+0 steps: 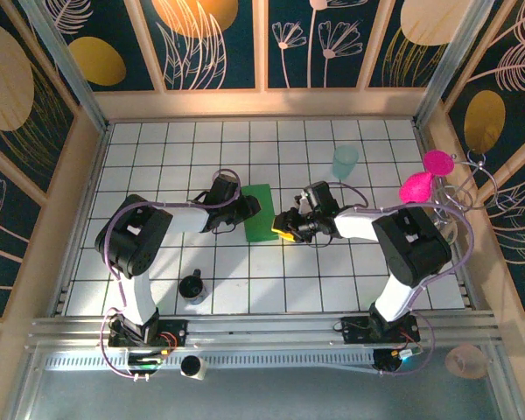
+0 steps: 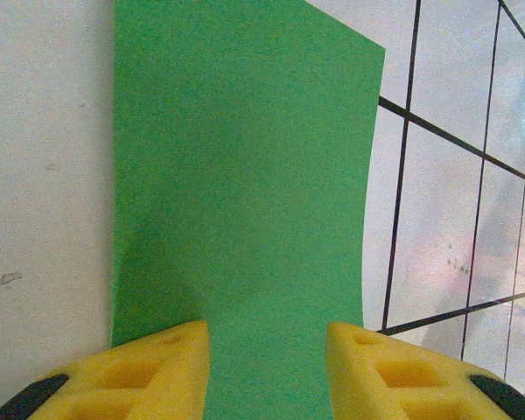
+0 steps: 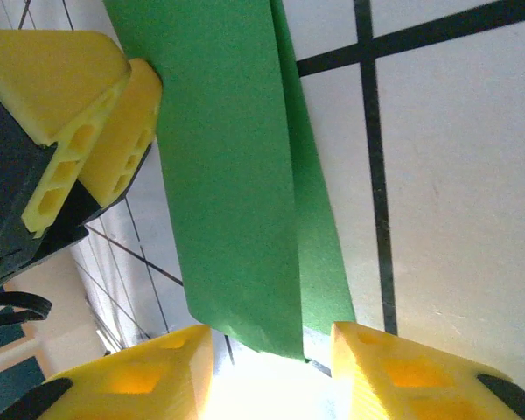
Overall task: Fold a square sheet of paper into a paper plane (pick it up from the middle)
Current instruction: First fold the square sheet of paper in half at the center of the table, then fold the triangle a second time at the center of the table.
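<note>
Paper first: the thin bright green sheet (image 1: pixel 261 214), folded into a narrow rectangle, lay flat near the middle of the white grid-lined table (image 1: pixel 157 157). Its long axis ran from the arms' side toward the far wall. Seen from the right wrist, the sheet (image 3: pixel 236 192) showed two layers, the lower one peeping out past the upper along one long edge.

The left gripper (image 1: pixel 248 206) sat at the sheet's left long edge. In its own view (image 2: pixel 267 337) the jaws stood apart with green paper (image 2: pixel 245 219) lying flat between them — nothing clenched. The right gripper (image 1: pixel 284 229) was low at the near right corner; its jaws (image 3: pixel 271 337) were likewise apart, with the paper's corner in the gap, not pinched.

A pale teal translucent cup (image 1: pixel 345 161) stood upright beyond the right gripper, well apart from the paper. A small dark cup (image 1: pixel 192 288) stood near the left arm's base. What either cup held could not be told.
</note>
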Controlling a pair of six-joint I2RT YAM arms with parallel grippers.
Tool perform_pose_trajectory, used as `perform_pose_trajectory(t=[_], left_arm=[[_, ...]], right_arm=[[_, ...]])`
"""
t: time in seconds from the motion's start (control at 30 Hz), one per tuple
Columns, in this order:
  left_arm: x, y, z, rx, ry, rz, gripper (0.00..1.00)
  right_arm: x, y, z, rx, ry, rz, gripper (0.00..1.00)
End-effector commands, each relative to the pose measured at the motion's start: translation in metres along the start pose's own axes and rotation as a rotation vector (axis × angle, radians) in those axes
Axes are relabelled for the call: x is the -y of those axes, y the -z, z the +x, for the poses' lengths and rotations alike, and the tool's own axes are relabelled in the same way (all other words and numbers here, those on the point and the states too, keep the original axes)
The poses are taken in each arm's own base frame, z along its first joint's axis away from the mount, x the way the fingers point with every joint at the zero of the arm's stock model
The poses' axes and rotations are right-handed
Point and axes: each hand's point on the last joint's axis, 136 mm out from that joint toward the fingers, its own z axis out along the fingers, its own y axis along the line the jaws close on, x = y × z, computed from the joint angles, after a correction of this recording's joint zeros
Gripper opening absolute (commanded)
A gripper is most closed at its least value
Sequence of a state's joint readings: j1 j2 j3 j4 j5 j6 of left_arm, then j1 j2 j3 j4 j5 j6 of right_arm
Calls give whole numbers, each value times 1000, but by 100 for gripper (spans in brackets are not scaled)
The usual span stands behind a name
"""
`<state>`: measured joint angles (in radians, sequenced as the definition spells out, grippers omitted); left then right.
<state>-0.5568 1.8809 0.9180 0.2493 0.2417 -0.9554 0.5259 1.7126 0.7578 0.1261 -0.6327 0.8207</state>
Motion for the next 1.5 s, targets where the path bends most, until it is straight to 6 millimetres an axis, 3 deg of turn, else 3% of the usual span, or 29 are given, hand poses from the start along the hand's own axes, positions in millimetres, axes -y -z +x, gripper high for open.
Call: perform_pose_trajectory(t=[0.0,0.53,0.7,0.93,1.1,1.47], left_arm=[[-32,-6,14,-39,31,-92,41],[-32,-7,14,-40,28,-94,40],[-34,-7,14,-40,26,-103,40],[-35,-8,14,-40,26,-108,40],[-36,-8,14,-40,25,-109,40],[-34,-8,11,-35,22,-107,39]], right_arm=[[-16,-5,-1,-18,23,-52,38],[-20,-17,-4,-39,58,-117,36],[-21,-17,-6,-39,54,-115,31],[-4,-11,-1,-33,16,-60,22],[-3,-7,-1,-27,9,-59,17],[-1,-3,1,-26,11,-45,12]])
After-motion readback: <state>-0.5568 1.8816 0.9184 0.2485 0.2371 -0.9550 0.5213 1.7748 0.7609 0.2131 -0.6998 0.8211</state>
